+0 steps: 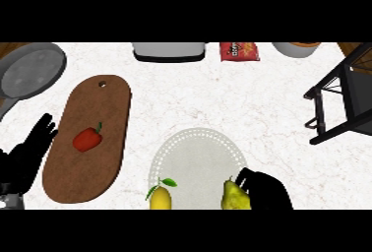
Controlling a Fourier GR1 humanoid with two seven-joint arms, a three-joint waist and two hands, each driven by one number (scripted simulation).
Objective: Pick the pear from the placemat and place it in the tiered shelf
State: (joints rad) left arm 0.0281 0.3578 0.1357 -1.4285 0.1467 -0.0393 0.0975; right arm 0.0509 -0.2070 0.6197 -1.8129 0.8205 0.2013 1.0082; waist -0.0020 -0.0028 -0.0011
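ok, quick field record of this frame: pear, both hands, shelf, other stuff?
pear: upright on placemat, at view's lower edge
right hand: close by the pear's right side; grip cannot be told
left hand: open, resting at left edge
tiered shelf: right edge, apart from pear
other: yellow fruit on placemat; red pepper on cutting board; pan top left

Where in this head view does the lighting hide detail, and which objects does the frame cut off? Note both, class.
Head view, lighting: even, with no glare on the marble counter. The black right hand reads as a flat dark shape beside the pear. Head view, cropping: the lower edge cuts the pear and the yellow fruit, the top cuts the toaster, and the right cuts the tiered shelf.
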